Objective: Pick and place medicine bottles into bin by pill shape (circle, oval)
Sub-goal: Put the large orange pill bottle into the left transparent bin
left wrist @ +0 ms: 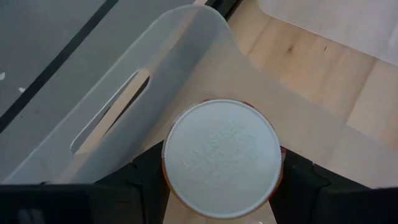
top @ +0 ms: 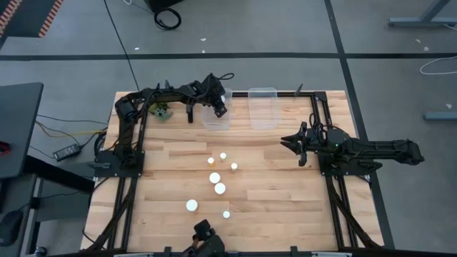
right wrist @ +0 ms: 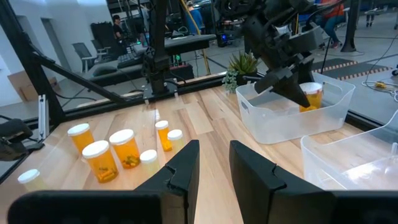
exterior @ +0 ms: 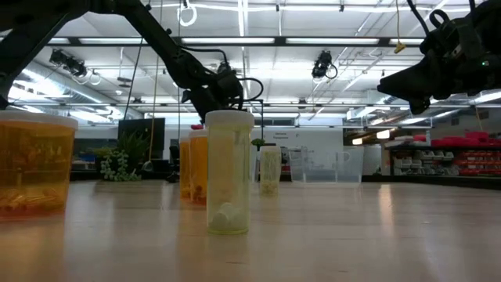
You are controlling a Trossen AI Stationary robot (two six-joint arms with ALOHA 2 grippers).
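**Bottle held over the left bin**

One medicine bottle (left wrist: 221,158), orange with a white cap, is clamped between the fingers of the left hand (right wrist: 297,93). It hangs upright inside the mouth of the left bin (right wrist: 292,115), above the bin floor; whether its base touches the floor cannot be told. The left wrist view looks straight down on the cap, a dark finger (left wrist: 146,177) pressed against each side.

The left bin, clear plastic with a slot handle, stands at the far edge of the bench (top: 271,193). A second clear bin (top: 262,107) stands just beside it, toward the right arm's side.

The remaining bottles (top: 216,182), seven white caps in the high view, stand upright in a loose cluster nearer the bench middle, well apart from the left bin on its near side. Caps vary in width.

A small green plant (top: 161,111) sits near the left bin, on the side away from the second bin.

The right hand (top: 289,142) hovers above the bench beyond the second bin, fingers narrow with a slim gap between them, holding nothing.
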